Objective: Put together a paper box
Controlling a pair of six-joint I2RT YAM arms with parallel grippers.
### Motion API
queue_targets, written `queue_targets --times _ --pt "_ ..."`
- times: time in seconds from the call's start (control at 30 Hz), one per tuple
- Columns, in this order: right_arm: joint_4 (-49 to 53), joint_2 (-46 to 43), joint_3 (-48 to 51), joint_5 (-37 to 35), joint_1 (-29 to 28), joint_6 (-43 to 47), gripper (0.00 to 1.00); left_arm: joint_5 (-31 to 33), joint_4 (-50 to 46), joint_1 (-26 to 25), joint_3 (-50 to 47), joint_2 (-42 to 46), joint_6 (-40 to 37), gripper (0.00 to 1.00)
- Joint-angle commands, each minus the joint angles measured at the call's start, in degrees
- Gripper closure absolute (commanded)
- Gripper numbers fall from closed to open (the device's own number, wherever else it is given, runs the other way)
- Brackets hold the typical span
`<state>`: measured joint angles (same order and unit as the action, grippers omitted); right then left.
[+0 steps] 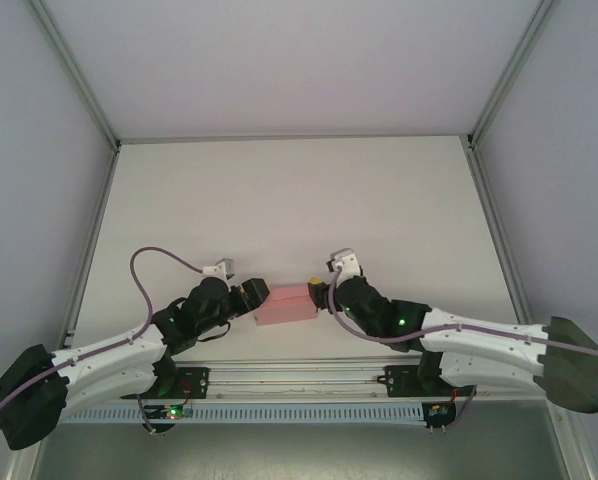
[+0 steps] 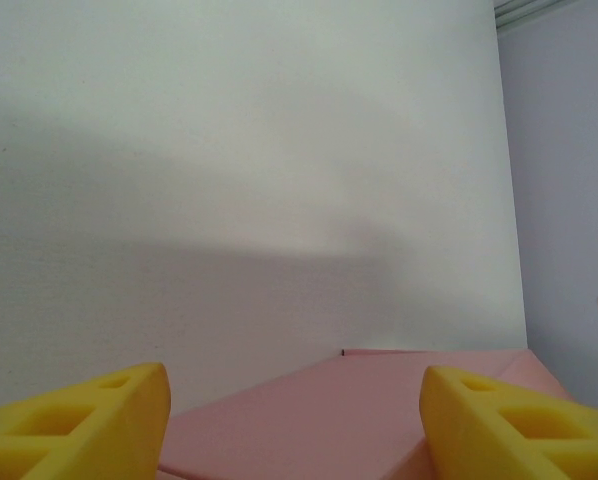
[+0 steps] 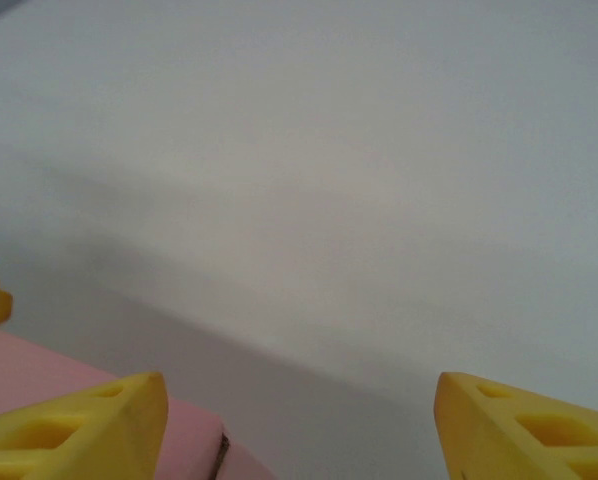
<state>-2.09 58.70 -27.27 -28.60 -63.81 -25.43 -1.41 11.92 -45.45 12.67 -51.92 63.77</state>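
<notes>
Looking along your left fingers (image 2: pixel 79 425), you find them spread wide, the pink box (image 2: pixel 359 410) lying low between them on the bench (image 2: pixel 229 150). Your right fingers (image 3: pixel 524 425) also stand wide, gripping nothing, the box just beyond one tip.

The paper box (image 1: pixel 286 305) lies on the table (image 1: pixel 299 190), near its front edge. The left pincer (image 1: pixel 257 297) is at the box's left end, the right pincer (image 1: pixel 318 290) at its right end.
</notes>
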Motion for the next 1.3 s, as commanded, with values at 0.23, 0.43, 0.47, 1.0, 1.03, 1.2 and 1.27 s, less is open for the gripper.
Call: queue_targets --times 0.23,0.43,0.47,1.0,1.03,1.2,1.27 --pt "-2.0 8.2 5.5 10.5 3.4 -7.7 0.6 1.3 -11.8 -1.5 -5.7 1.6 -2.2 0.39" --pt "-2.1 7.5 11.8 13.4 4.0 -11.9 0.68 0.8 -15.4 -1.5 -8.2 8.8 -0.8 0.42" --pt "-2.0 7.3 12.7 13.5 4.1 -11.9 0.7 0.9 -16.2 -1.6 -8.9 10.2 -0.5 0.42" --pt "-2.6 12.5 12.1 13.2 4.8 -12.0 0.73 2.4 -19.7 -1.6 -12.2 17.0 -10.2 0.85" --pt "-2.7 12.3 12.2 13.2 4.9 -12.1 0.73 3.1 -19.7 -1.7 -12.2 16.2 -9.9 0.85" --pt "-2.7 11.7 12.3 12.9 4.8 -11.8 0.73 3.6 -18.4 -2.4 -12.2 13.0 -9.7 0.82" --pt "-2.6 11.7 12.3 12.8 4.8 -11.4 0.73 3.3 -17.4 -3.0 -12.2 12.1 -10.0 0.78"
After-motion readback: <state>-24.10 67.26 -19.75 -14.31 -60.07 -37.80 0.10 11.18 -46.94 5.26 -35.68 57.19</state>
